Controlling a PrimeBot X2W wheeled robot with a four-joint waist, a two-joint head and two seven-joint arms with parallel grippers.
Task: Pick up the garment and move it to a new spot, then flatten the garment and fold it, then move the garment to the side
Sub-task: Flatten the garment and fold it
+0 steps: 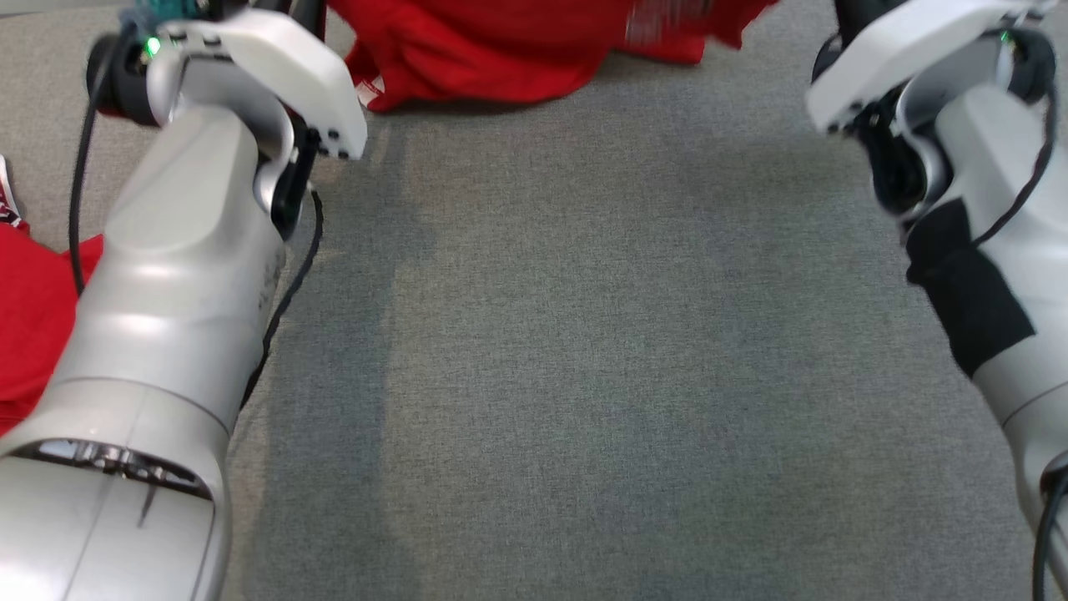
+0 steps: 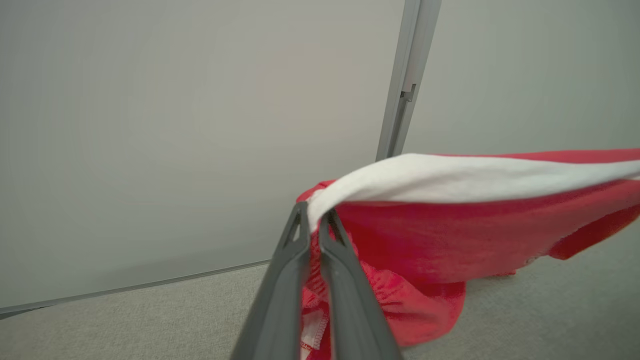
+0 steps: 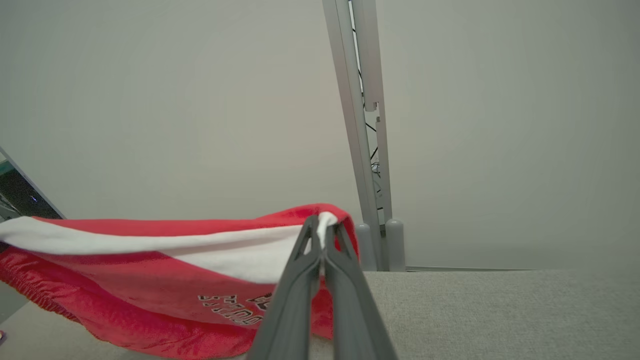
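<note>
The garment is red with a white band and dark lettering. It hangs stretched between my two grippers at the far side of the grey surface, and its lower part drapes onto the surface. In the left wrist view my left gripper is shut on one end of the white band of the garment. In the right wrist view my right gripper is shut on the other end of the garment. Both pale forearms reach forward along the sides of the head view.
A grey fabric-covered surface spreads between my arms. Another red cloth lies at the left edge beside my left forearm. A pale wall with a metal post stands just behind the surface.
</note>
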